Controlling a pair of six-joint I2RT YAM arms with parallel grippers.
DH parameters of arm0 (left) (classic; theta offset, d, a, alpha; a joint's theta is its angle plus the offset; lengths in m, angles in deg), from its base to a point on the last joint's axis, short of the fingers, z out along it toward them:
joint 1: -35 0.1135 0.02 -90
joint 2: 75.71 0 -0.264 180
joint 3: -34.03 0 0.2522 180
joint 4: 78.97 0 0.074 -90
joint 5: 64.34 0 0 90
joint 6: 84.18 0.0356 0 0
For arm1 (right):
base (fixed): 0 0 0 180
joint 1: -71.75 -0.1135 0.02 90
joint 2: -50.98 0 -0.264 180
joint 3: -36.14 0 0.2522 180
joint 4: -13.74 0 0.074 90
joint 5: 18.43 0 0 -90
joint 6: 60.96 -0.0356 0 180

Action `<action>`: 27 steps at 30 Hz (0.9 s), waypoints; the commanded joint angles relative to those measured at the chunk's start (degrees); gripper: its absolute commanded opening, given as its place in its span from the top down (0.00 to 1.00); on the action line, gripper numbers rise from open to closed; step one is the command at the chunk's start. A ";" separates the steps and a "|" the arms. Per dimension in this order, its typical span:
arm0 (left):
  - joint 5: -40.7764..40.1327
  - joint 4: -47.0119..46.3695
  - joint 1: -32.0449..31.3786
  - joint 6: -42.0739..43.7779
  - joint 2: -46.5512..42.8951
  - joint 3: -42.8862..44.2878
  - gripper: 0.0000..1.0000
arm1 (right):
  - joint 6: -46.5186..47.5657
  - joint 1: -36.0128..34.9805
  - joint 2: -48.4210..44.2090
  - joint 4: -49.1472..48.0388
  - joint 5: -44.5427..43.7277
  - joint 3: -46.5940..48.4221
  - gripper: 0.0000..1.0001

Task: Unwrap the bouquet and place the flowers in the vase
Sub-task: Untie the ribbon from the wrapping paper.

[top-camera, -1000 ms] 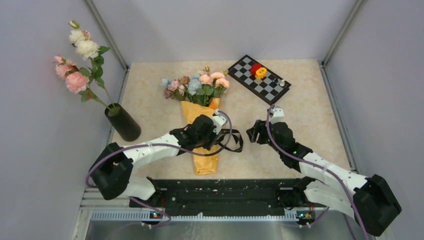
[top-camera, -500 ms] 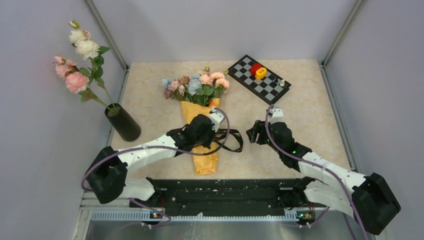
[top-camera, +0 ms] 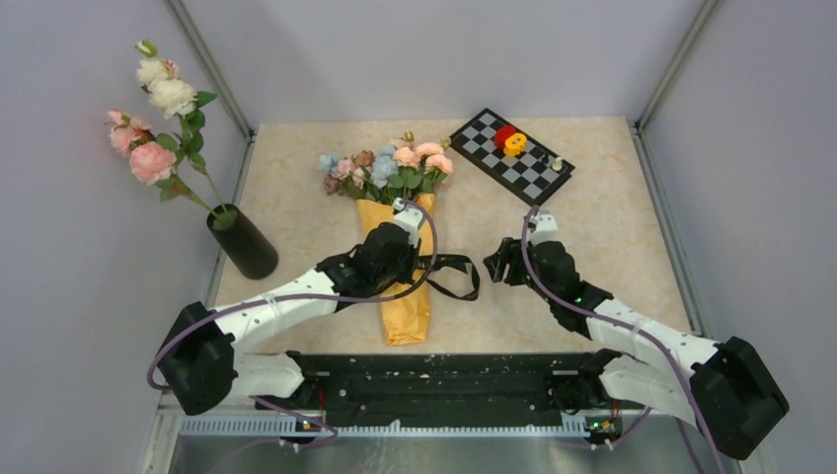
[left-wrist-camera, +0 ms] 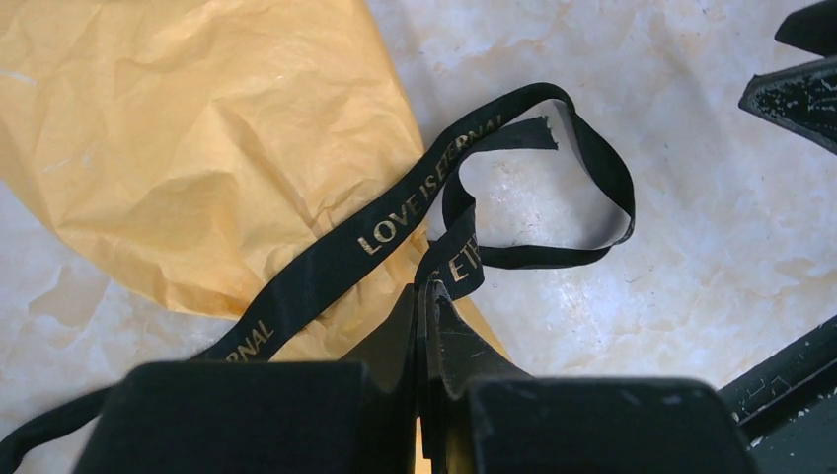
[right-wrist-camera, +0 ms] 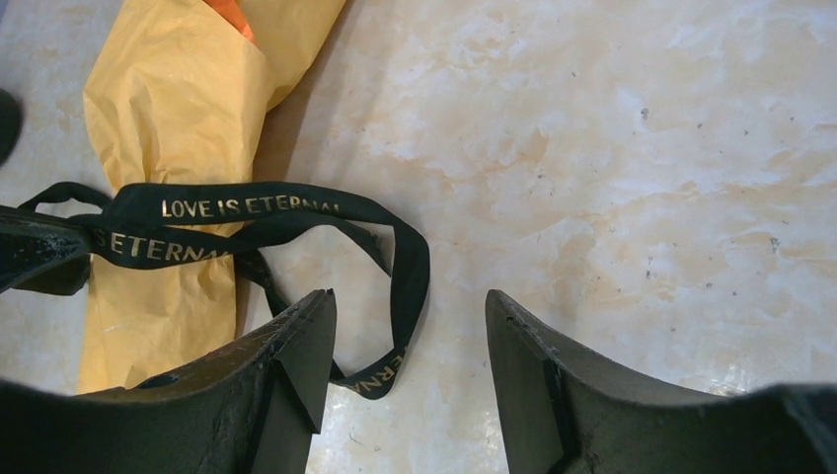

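The bouquet lies on the table in its orange-yellow paper (top-camera: 406, 308), with the small pastel flowers (top-camera: 385, 168) at its far end. The black ribbon (left-wrist-camera: 375, 232) lettered in gold crosses the paper and loops onto the table to its right (top-camera: 460, 280). My left gripper (left-wrist-camera: 431, 288) is over the wrap's middle (top-camera: 422, 265), shut on a strand of the ribbon. To the right of the loop, my right gripper (right-wrist-camera: 407, 296) hangs open (top-camera: 496, 262), and the ribbon's loop (right-wrist-camera: 410, 286) lies just ahead of its left finger. The black vase (top-camera: 243, 243) stands at the table's left edge.
Long-stemmed pink and white roses (top-camera: 150, 111) stand in the vase. A chessboard (top-camera: 511, 156) with a red and yellow piece lies at the far right. My right gripper's finger (left-wrist-camera: 798, 94) shows at the upper right of the left wrist view. Metal rails edge both sides.
My left gripper has shut on the ribbon and moved a little toward the flowers, pulling the strand. The right arm has barely moved.
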 commanded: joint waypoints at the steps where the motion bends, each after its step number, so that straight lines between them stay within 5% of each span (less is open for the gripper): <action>1: -2.60 0.87 1.42 -4.32 -3.05 1.75 1.00 | -0.01 0.52 1.84 -3.73 1.51 0.38 0.41; 16: 4.24 10.54 19.82 -11.16 -16.86 0.50 1.00 | 9.03 0.16 23.04 -12.85 24.65 13.71 0.35; 27: -4.67 29.53 33.50 -5.73 -20.28 10.12 1.00 | 17.73 -6.97 36.77 -9.69 23.46 26.42 0.32</action>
